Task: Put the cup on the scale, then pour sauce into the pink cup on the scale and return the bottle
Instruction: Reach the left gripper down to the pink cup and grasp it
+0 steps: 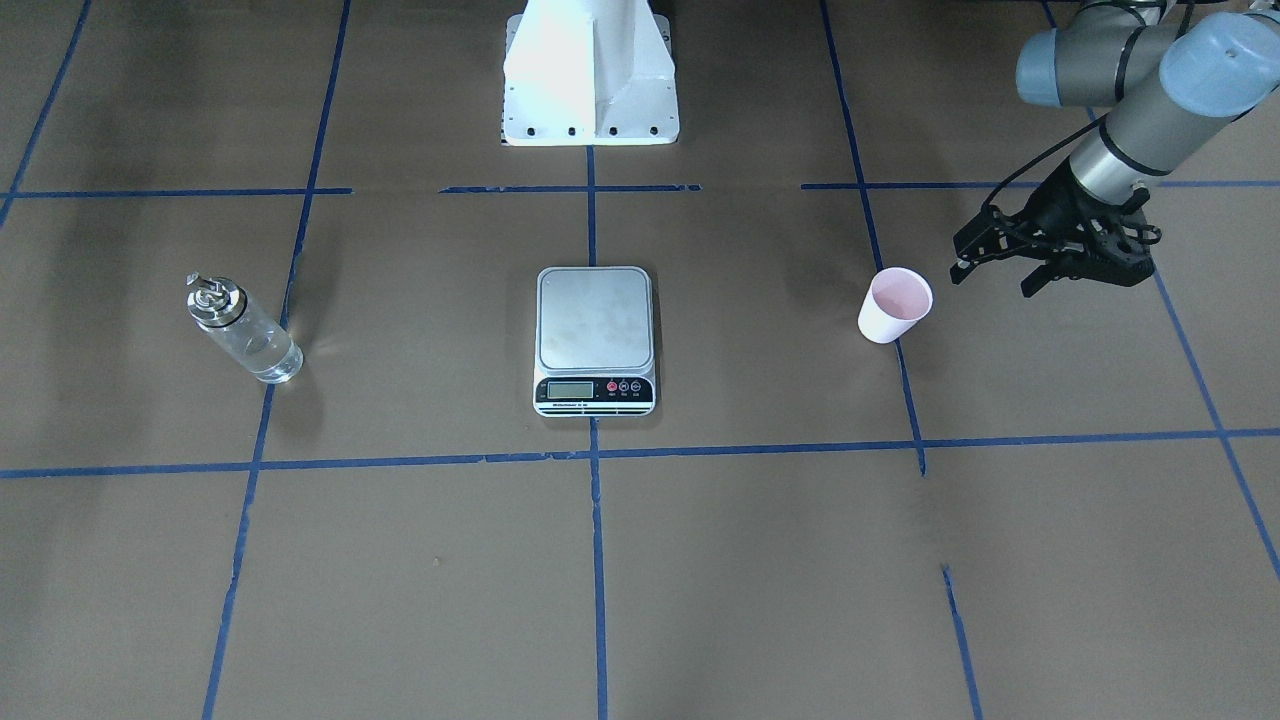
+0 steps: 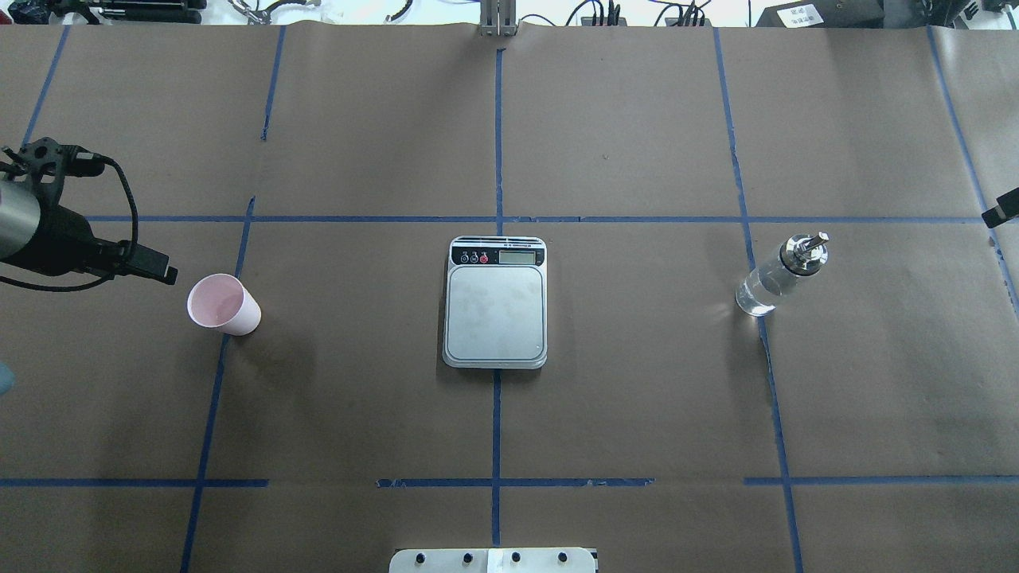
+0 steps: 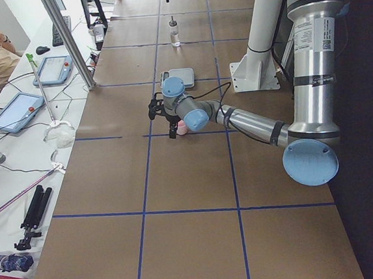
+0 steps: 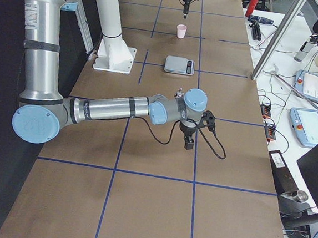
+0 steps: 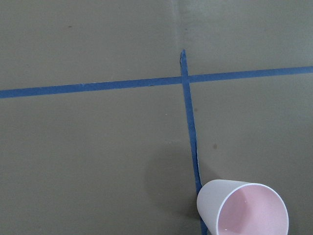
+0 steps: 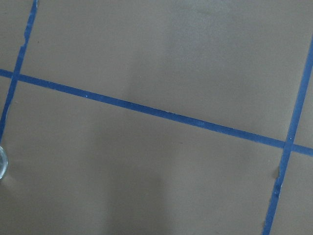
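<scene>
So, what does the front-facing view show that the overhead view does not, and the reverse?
Only the front-facing view shows both fingers of the left gripper, spread apart near the cup. Only the overhead view shows cables past the table and a dark tip, likely the right gripper, at its right border. Both show the cup, the scale with nothing on it, and the bottle standing.

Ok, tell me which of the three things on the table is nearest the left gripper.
The cup, upright just beside the open left gripper, not touching it. The scale sits in the middle; the bottle stands beyond it on the far side.
</scene>
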